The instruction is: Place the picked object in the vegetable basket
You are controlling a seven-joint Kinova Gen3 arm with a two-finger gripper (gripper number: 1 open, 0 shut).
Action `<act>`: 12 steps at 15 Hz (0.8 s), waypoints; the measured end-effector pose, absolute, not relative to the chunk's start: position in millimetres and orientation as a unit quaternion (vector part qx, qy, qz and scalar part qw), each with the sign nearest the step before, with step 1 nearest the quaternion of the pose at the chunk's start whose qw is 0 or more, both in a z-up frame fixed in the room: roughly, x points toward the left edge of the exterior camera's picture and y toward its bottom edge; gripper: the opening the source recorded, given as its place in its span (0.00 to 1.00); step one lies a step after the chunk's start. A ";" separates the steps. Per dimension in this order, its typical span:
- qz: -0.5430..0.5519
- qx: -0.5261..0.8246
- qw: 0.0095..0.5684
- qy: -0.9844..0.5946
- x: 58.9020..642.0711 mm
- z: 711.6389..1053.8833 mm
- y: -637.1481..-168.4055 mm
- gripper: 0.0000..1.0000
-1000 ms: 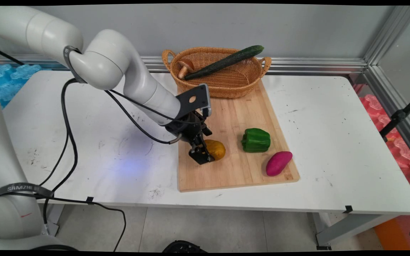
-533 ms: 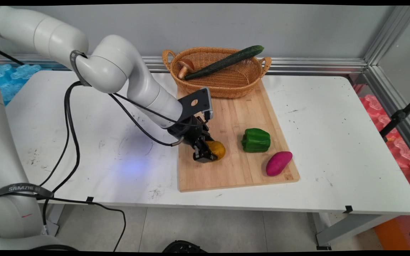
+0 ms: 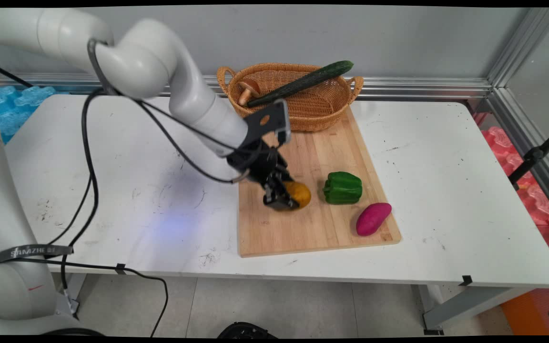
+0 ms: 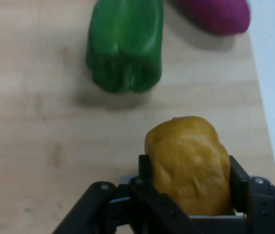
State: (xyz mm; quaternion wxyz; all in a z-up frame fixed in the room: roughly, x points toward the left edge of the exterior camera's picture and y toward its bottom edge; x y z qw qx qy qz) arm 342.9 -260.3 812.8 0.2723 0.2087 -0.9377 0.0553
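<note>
1. Clamped between the fingers of the black two-finger tool (image 4: 188, 195), a lumpy yellow-orange potato (image 4: 188, 163) sits over the pale wooden cutting board (image 3: 312, 228) on the white counter (image 3: 446, 190).
2. Beyond it lie a glossy green bell pepper (image 4: 124, 46) and a magenta oval sweet potato (image 4: 215, 14).
3. Farthest, a woven wicker basket (image 3: 303, 112) holds a brown mushroom (image 3: 247, 90) and a long dark-green cucumber (image 3: 303, 82).

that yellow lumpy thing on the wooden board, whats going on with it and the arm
The black two-finger gripper is shut on the yellow potato-like vegetable, a finger on each side, over the wooden cutting board. Whether the potato is off the board cannot be told. Beside it on the board lie a green bell pepper and a purple sweet potato. At the board's far end a wicker basket holds a brown mushroom and a long dark green cucumber.
</note>
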 end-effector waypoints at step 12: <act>0.116 0.189 0.325 -0.919 351.3 911.7 -346.4 0.00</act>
